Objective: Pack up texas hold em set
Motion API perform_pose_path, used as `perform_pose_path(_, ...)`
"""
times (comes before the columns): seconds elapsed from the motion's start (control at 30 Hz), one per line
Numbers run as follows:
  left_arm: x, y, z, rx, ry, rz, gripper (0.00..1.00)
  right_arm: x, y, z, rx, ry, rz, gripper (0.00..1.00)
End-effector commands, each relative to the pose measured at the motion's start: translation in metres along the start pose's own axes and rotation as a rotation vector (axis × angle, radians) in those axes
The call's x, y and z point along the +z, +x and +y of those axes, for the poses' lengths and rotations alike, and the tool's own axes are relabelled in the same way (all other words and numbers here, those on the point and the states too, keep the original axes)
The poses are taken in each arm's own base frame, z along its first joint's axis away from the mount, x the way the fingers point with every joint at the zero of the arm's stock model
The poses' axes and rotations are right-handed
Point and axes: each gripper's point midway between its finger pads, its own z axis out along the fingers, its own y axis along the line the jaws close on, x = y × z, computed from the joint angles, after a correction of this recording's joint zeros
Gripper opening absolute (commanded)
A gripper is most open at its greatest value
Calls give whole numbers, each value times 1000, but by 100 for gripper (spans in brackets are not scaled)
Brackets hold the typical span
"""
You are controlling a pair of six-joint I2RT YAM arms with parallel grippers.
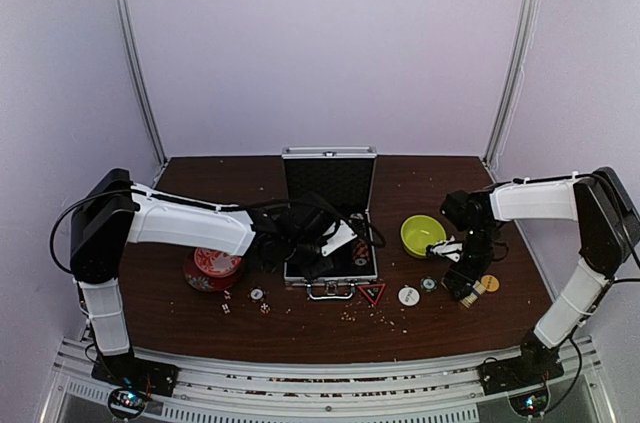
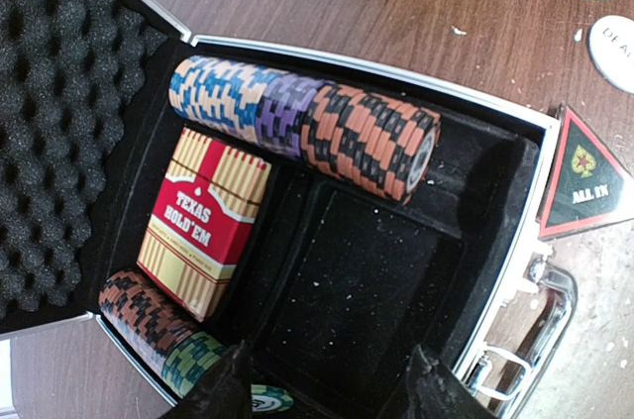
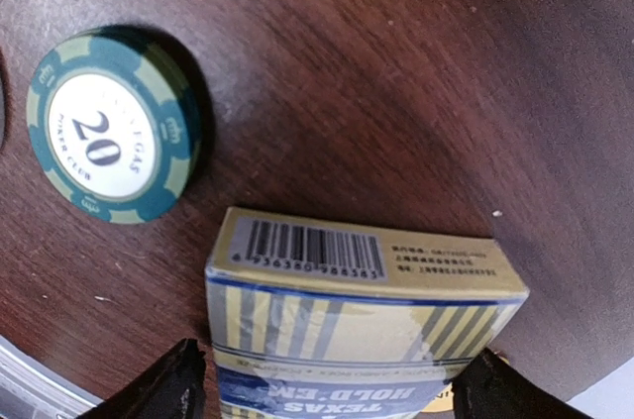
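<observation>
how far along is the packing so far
Partly done. In the open case sit two chip rows and the red deck. In hand: the right claw straddles the blue deck on the table, fingers not clamped yet; the left claw hovers over the case with nothing visibly in it. Left out: the green chip, all-in triangle, white button, dice, then closing the lid.
</observation>
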Motion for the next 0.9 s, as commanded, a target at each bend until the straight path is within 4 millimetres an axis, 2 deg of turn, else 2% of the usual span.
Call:
perform_pose_path(0.0,-6,-9,2,-10,-10,-32,54,-7,0,2,30,-16,-9,87)
perform_pose_path(0.2,-5,-7,0,-10,-5,-29,54,-8,-5,0,48,-22,-23,82)
perform_pose_path(0.57,-5,-5,-1,-10,-4,-27,54,-19,-11,-2,44,-22,-50,64)
perform_pose_path(0.67,-9,-9,1,-15,-6,-40,54,-31,-12,-2,31,-18,-72,61)
perform_pose_path(0.87,-37,-18,15,-54,-43,-91,54,-78,-24,6,-49,-41,-175,58)
